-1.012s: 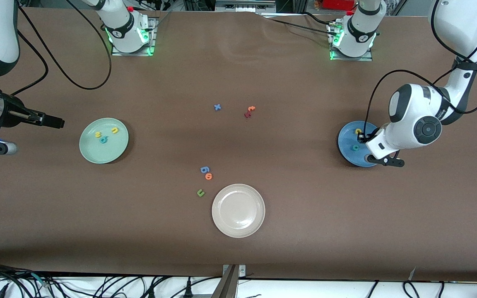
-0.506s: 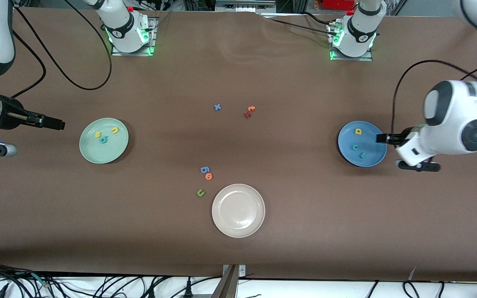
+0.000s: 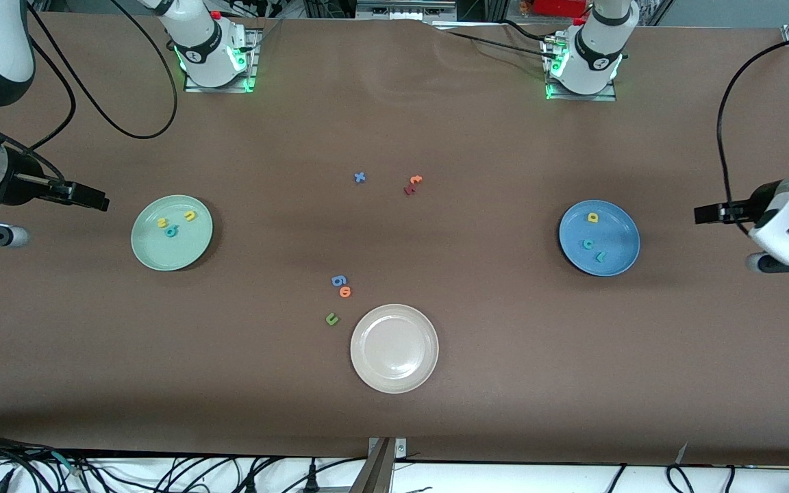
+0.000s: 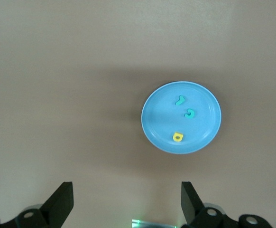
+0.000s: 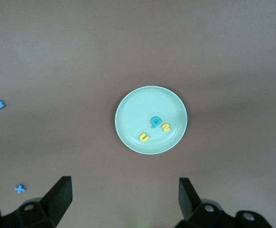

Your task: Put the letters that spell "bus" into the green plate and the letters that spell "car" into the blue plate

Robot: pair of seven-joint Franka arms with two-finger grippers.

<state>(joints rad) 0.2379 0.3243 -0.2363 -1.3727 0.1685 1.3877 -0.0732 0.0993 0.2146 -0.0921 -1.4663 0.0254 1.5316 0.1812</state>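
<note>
The green plate (image 3: pixel 172 255) holds a yellow "u" (image 3: pixel 190 216), a yellow "s" (image 3: pixel 161 222) and a teal "b" (image 3: pixel 171 231). The blue plate (image 3: pixel 619 239) holds a yellow "a" (image 3: pixel 593 218), a teal "c" (image 3: pixel 587 244) and a teal "r" (image 3: pixel 599 257). My left gripper (image 3: pixel 706 213) hangs open and empty over bare table, off the blue plate toward the left arm's end. Its wrist view shows the blue plate (image 4: pixel 157 118) ahead of the left gripper (image 4: pixel 126 190). My right gripper (image 3: pixel 96 200) is open and empty over bare table beside the green plate (image 5: pixel 133 111).
A beige-white plate (image 3: pixel 394 383) lies nearest the front camera at mid-table. Beside it are a green "u" (image 3: pixel 331 318), an orange "o" (image 3: pixel 345 292) and a blue "6" (image 3: pixel 338 280). Farther off lie a blue "x" (image 3: pixel 359 177) and orange and dark red letters (image 3: pixel 413 183).
My left gripper opened over the blue plate, leaving the teal "r" in it, then drew back toward the left arm's end of the table. The right arm has barely shifted.
</note>
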